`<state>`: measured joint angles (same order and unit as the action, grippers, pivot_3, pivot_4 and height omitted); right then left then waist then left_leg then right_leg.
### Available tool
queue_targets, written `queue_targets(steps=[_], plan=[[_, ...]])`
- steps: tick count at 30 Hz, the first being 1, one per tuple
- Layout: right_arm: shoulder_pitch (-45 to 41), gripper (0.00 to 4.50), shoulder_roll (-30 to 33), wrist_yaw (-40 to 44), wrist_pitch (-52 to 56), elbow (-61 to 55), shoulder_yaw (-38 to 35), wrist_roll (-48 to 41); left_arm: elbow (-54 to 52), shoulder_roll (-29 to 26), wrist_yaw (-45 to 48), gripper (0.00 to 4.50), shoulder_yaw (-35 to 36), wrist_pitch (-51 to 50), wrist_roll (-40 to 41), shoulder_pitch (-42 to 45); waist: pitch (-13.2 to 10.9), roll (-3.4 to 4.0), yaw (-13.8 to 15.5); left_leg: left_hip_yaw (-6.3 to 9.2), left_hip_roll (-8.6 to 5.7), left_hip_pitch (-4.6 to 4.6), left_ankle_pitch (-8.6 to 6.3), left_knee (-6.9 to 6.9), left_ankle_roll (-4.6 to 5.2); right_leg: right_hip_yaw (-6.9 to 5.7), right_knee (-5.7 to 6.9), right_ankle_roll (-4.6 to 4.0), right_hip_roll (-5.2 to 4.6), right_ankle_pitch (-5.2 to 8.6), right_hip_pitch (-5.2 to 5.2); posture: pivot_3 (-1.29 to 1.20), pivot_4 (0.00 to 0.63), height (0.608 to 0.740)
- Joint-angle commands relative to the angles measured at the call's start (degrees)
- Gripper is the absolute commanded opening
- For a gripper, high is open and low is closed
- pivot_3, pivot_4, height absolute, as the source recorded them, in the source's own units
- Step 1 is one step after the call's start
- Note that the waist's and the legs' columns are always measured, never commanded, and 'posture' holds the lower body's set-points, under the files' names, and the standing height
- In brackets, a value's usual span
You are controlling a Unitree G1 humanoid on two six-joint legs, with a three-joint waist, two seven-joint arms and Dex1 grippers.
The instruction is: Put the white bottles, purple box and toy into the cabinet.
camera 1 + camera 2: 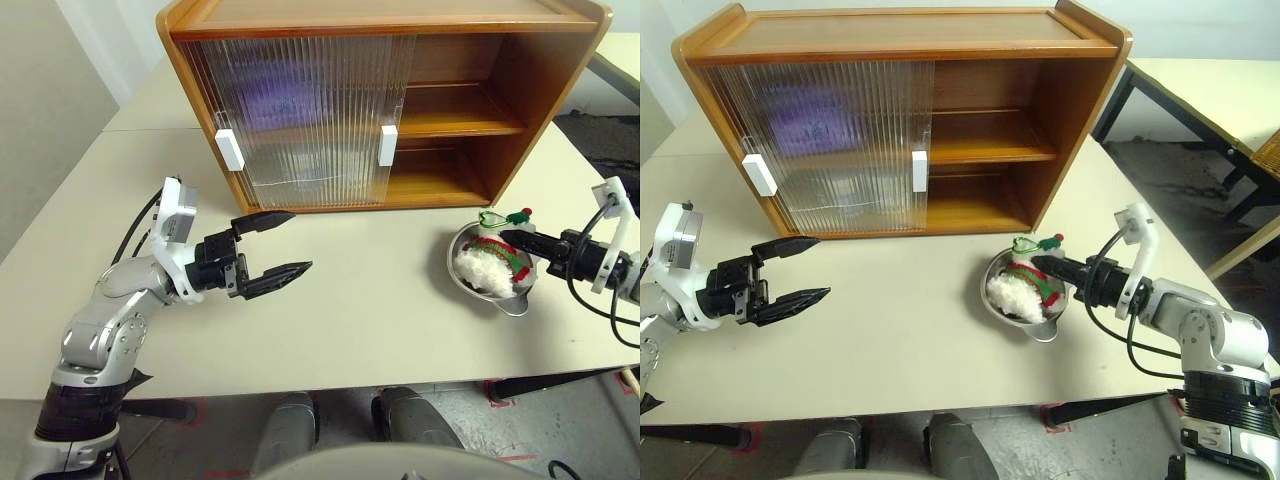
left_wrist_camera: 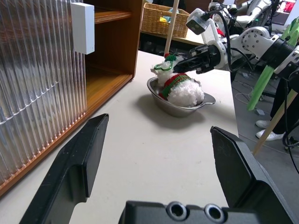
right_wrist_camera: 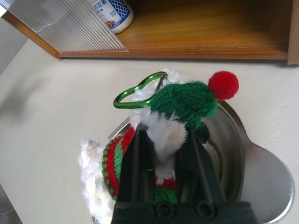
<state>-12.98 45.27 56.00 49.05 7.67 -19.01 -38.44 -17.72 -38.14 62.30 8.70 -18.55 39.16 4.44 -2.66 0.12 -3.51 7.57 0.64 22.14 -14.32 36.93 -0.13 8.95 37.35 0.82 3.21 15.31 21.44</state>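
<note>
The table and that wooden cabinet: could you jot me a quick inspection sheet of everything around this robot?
Surface: pale beige table.
Job's things: fluffy white plush toy in round steel bowl; wooden cabinet, right side open; purple box behind ribbed door; white jar on lower shelf.
Clutter: wicker basket behind.
Grippers: left gripper open, empty; right gripper closed on toy.
Cables: black cable at right wrist.
Surroundings: second table.

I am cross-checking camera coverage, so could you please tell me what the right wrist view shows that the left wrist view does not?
Right wrist view: a white bottle on the cabinet's lower shelf behind the sliding door, and the toy's green heart-shaped clip up close.
Left wrist view: the door's white handle and a wicker basket beyond.
Both: the right gripper closed on the toy in the steel bowl.
</note>
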Motion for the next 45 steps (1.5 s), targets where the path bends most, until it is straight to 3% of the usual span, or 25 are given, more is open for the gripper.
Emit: queue_targets(steps=[1, 13, 15, 20, 26, 33, 45], plan=[[-0.7, 0.2, 1.4, 1.7, -0.7, 1.3, -0.3, -0.1, 0.1, 0.0, 0.7, 4.5, -0.7, 0.7, -0.8, -0.8, 0.0, 0.0, 0.0, 0.0, 0.0, 0.0, 0.0, 0.0, 0.0, 0.0, 0.0, 0.0, 0.0, 0.0, 0.0, -0.13, 0.061, 0.74], [-1.0, 0.2, 4.1, 4.5, 2.6, 0.0, -5.3, -5.9, 1.1, -0.1, 2.3, 4.5, -1.1, 1.0, -0.8, 0.1, 0.1, 0.02, -0.1, -0.13, -0.11, -0.01, 0.0, 0.11, 0.0, -0.11, 0.01, -0.05, 0.02, -0.03, -0.11, -0.14, 0.04, 0.74], [-4.4, 0.2, 3.7, 3.8, 3.0, 1.8, -8.0, -8.4, 2.1, -0.3, 3.2, 4.5, -1.4, 1.5, -1.2, 0.8, 0.2, 0.07, -0.2, -0.12, -0.1, -0.01, 0.0, 0.18, 0.0, -0.13, 0.02, -0.06, 0.02, -0.04, -0.13, -0.13, 0.033, 0.74], [-8.5, 0.2, 1.4, 1.1, 6.8, 1.7, -12.1, -14.6, 1.7, -0.3, 3.7, 4.5, -0.5, 1.3, -0.2, 0.8, 0.2, 0.04, -0.4, -0.1, -0.19, -0.06, 0.06, 0.44, 0.11, -0.13, 0.14, 0.09, 0.06, -0.07, -0.23, -0.13, 0.042, 0.74], [-14.7, 0.2, -5.7, -7.1, 8.5, -0.5, -15.3, -21.9, 1.5, -0.4, 4.0, 4.5, -0.3, 1.9, -0.5, -0.9, 0.3, 0.05, -1.0, 0.04, -0.11, -0.23, 0.05, 0.66, 0.13, -0.08, 0.25, 0.25, -0.01, 0.03, -0.37, -0.13, 0.045, 0.74], [-21.5, 0.2, -14.7, -16.7, 1.5, -1.6, -13.8, -20.5, 1.5, -0.3, 3.7, 4.5, -0.6, 2.1, -0.9, -0.7, 0.3, 0.08, -1.4, 0.2, -0.1, -0.23, 0.04, 0.76, 0.14, -0.08, 0.55, 0.08, 0.0, -0.07, -0.24, -0.12, 0.043, 0.74], [-28.4, 0.2, -22.3, -20.1, -12.4, 5.8, -4.2, -8.7, 1.0, 0.0, 2.7, 4.5, -0.7, 2.5, -1.3, 0.1, 0.3, 0.13, -1.6, 0.39, -0.13, 0.12, 0.02, 0.7, 0.16, -0.13, 0.78, -0.24, -0.02, -0.31, 0.19, -0.11, 0.04, 0.74]])
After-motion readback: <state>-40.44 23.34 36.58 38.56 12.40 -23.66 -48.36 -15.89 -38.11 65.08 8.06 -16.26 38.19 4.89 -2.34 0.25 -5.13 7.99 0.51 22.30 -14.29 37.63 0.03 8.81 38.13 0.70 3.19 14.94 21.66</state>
